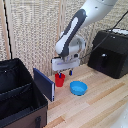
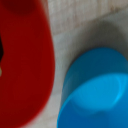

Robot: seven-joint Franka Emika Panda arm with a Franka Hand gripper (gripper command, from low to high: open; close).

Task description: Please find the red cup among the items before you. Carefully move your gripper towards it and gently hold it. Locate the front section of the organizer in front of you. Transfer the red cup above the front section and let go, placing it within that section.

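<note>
The red cup (image 1: 59, 80) stands upright on the wooden table, between a dark blue book (image 1: 44, 84) and a blue bowl. My gripper (image 1: 65, 74) hangs just above it with its two blue-tipped fingers apart. One fingertip (image 1: 60, 74) is at the cup's rim and the other is beside the cup. In the wrist view the cup (image 2: 25, 60) fills one side, very close and blurred. The black organizer (image 1: 15, 75) is at the exterior view's left. Its front section (image 1: 22, 107), with the brownish tab (image 1: 37, 120), is the nearer compartment.
A shallow blue bowl (image 1: 78, 88) lies close to the cup and also shows in the wrist view (image 2: 97, 90). A black hard-cased machine (image 1: 110, 52) stands at the exterior view's right. A woven screen (image 1: 35, 30) backs the table.
</note>
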